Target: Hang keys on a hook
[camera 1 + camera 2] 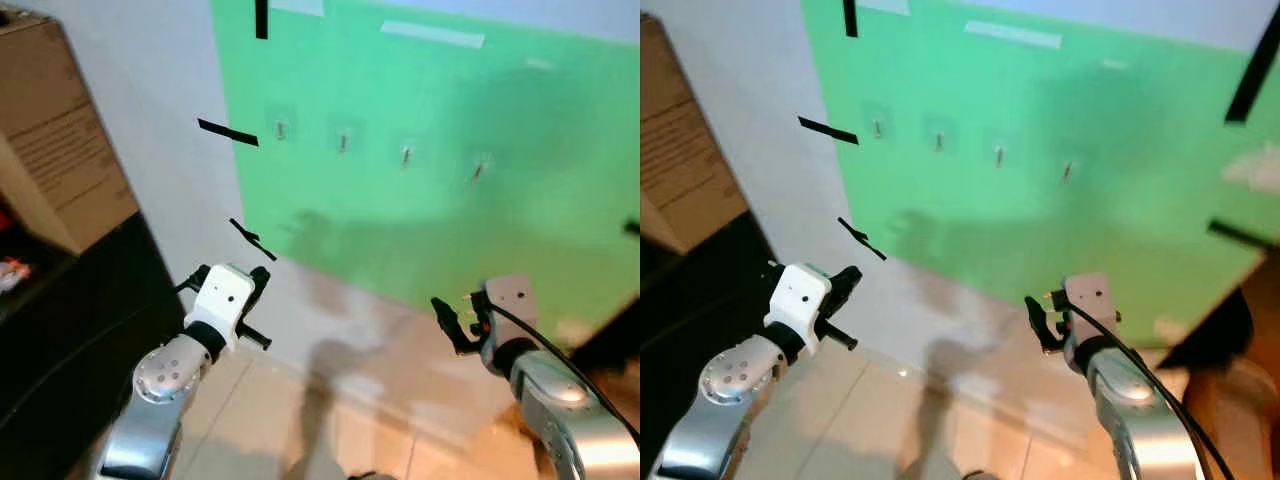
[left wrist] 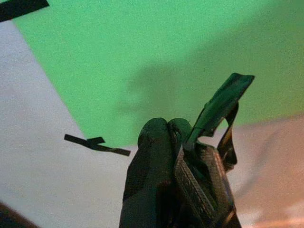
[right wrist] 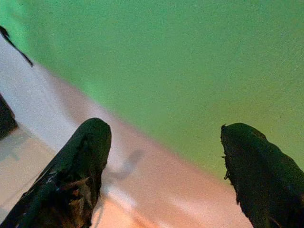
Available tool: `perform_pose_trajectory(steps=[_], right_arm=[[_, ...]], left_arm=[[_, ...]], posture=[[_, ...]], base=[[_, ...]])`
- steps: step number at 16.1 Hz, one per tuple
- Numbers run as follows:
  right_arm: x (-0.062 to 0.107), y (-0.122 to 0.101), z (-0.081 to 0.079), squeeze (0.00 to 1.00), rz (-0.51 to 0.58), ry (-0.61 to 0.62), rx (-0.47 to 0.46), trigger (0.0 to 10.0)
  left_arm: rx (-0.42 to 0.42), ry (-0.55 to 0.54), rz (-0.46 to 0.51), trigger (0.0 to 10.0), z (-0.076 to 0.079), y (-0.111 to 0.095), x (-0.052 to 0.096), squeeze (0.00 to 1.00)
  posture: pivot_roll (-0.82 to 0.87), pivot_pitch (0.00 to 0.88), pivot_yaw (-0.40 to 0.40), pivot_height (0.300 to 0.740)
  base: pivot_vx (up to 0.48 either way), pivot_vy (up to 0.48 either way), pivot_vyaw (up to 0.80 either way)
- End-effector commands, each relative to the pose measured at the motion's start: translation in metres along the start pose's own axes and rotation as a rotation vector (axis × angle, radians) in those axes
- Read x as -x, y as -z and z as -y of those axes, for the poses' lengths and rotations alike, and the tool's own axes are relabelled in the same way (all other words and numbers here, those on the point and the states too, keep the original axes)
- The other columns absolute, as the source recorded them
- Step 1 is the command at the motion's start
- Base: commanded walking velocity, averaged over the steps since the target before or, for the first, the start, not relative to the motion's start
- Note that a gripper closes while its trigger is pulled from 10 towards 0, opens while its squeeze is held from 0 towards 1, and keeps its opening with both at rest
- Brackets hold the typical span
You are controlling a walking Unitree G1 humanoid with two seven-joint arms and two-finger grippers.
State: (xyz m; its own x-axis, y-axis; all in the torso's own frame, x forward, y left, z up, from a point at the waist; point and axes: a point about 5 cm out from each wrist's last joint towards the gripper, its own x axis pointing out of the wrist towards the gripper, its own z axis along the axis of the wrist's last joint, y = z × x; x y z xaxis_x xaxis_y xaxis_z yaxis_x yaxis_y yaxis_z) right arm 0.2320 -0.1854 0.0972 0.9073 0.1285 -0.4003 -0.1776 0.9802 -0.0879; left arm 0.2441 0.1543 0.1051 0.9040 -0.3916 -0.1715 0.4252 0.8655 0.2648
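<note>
Left gripper pinches flat dark keys below metal hooks.

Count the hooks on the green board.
4, in one row across the upper part of the green board, sloping slightly down to the right: first hook, second hook, third hook, fourth hook. None looks hidden.

Test room: taped green sheet
</note>
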Motion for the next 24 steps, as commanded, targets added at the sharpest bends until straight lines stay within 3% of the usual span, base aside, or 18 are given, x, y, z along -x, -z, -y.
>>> perform_pose_trajectory(steps=[1, 7, 8, 10, 12, 14, 18, 21, 23, 24], right_arm=[[0.002, -0.003, -0.004, 0.0, 0.013, -0.019, -0.004, 10.0], [0.0, -0.007, -0.01, 0.0, 0.029, -0.04, -0.024, 10.0], [-0.001, -0.009, -0.011, 0.0, 0.043, -0.047, -0.026, 10.0], [-0.003, -0.016, -0.014, 0.0, 0.09, -0.08, 0.025, 10.0], [-0.004, -0.021, -0.016, 0.0, 0.115, -0.114, 0.049, 10.0], [-0.005, -0.029, -0.017, 0.0, 0.148, -0.153, 0.056, 10.0], [-0.007, -0.052, -0.021, 0.0, 0.244, -0.287, 0.126, 10.0], [-0.004, -0.08, -0.033, 0.0, 0.344, -0.44, 0.195, 10.0], [0.001, -0.091, -0.041, 0.0, 0.372, -0.523, 0.25, 10.0], [0.002, -0.093, -0.043, 0.0, 0.379, -0.542, 0.262, 10.0]], left_arm=[[-0.007, 0.007, -0.022, 10.0, -0.002, 0.003, -0.001, 0.0], [-0.025, 0.014, -0.02, 10.0, -0.011, -0.001, -0.004, 0.0], [-0.062, 0.02, -0.018, 10.0, -0.013, -0.003, -0.005, 0.0], [-0.041, 0.016, -0.003, 10.0, -0.015, -0.007, -0.009, 0.0], [-0.072, 0.04, 0.0, 10.0, -0.017, -0.01, -0.012, 0.0], [-0.139, 0.096, -0.013, 10.0, -0.023, -0.012, -0.019, 0.0], [-0.31, 0.196, 0.08, 10.0, -0.045, -0.049, -0.042, 0.0], [-0.41, 0.421, 0.205, 10.0, -0.048, -0.09, -0.053, 0.0], [-0.549, 0.596, 0.184, 10.0, -0.057, -0.102, -0.057, 0.0], [-0.582, 0.622, 0.176, 10.0, -0.06, -0.105, -0.058, 0.0]], posture=[[-0.04, 0.0, -0.015, 0.74], [-0.03, 0.0, 0.002, 0.74], [-0.03, 0.0, 0.005, 0.74], [-0.03, 0.0, 0.01, 0.74], [-0.03, 0.0, 0.01, 0.74], [-0.03, 0.0, 0.009, 0.74], [-0.04, 0.0, -0.002, 0.74], [-0.04, 0.0, 0.019, 0.74], [-0.04, 0.0, 0.026, 0.74], [-0.05, 0.0, 0.028, 0.74]], base=[[0.0, 0.48, -0.78], [0.0, 0.459, -0.78], [0.0, 0.0, -0.76], [0.0, 0.0, -0.22], [0.0, 0.0, 0.0], [0.0, 0.0, 0.0], [0.0, 0.0, 0.0], [0.0, 0.0, 0.0], [0.0, 0.0, 0.0], [0.0, 0.0, 0.0]])
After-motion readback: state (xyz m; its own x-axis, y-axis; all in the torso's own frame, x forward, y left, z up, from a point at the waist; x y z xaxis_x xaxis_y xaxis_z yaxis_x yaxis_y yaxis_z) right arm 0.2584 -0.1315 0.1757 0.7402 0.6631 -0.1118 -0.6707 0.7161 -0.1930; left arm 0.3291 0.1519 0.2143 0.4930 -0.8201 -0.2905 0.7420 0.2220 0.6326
